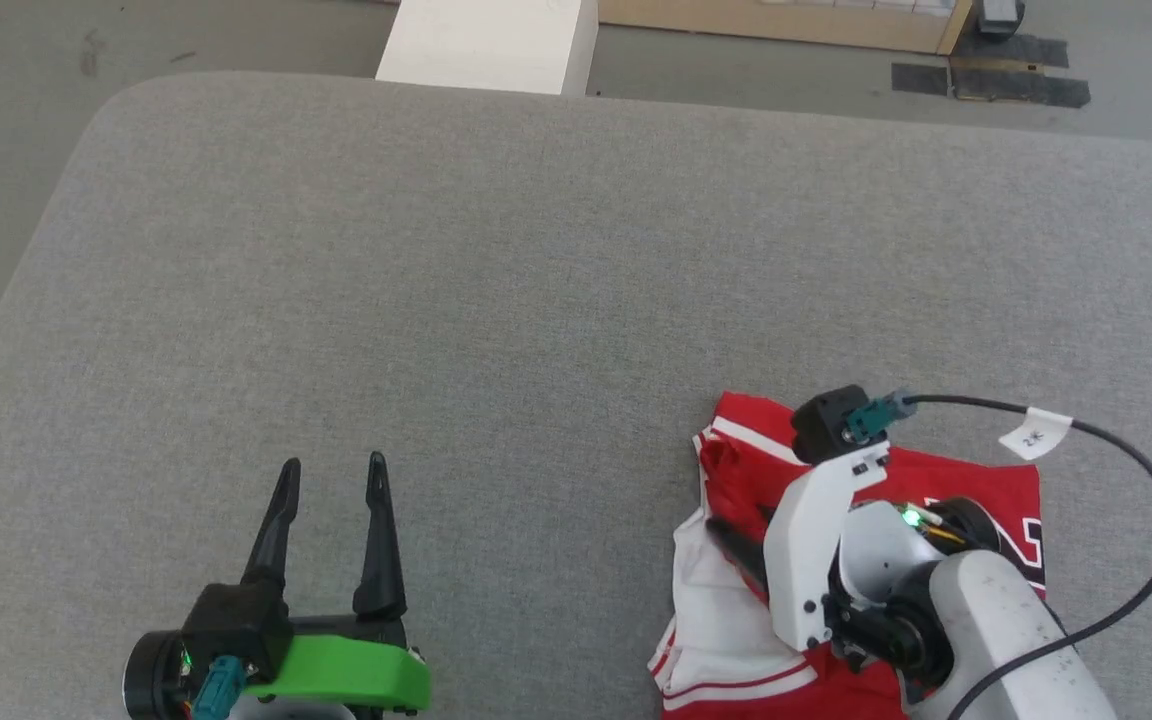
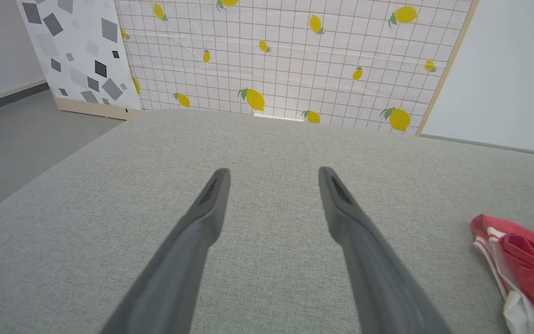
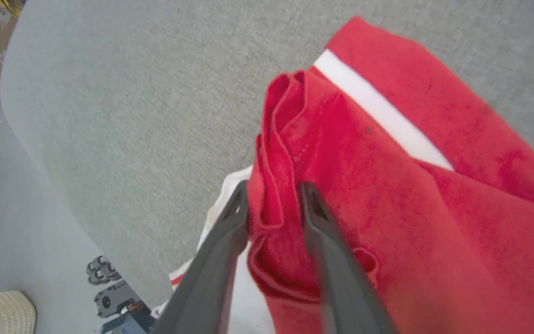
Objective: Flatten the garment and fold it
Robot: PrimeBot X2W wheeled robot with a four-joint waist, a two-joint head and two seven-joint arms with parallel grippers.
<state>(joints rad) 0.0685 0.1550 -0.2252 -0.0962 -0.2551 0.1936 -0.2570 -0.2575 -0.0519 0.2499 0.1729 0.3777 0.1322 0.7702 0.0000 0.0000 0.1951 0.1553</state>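
At left, over a bare grey fabric-covered desk (image 1: 536,250), left claw (image 1: 332,462), spread wide and holding nothing. At lower right, crumpled near the desk's front edge, red jersey-style T-shirt with white sleeves and striped trim (image 1: 976,490), one raised red fold between the opening jaws of right claw (image 3: 274,185). Probably light, soft and limp, prone to sagging; better taken at hem corners or shoulders than mid-body.

Found matt, coarse-woven grey cloth across the tabletop (image 1: 536,300), and soft, slightly fuzzy red knit with smooth white banding on the garment (image 3: 387,208). Recorded matt dark plastic on the left gripper (image 1: 333,468), semi-gloss green plastic on its mount (image 1: 336,680) and smooth white plastic shell on the right arm (image 1: 996,610).
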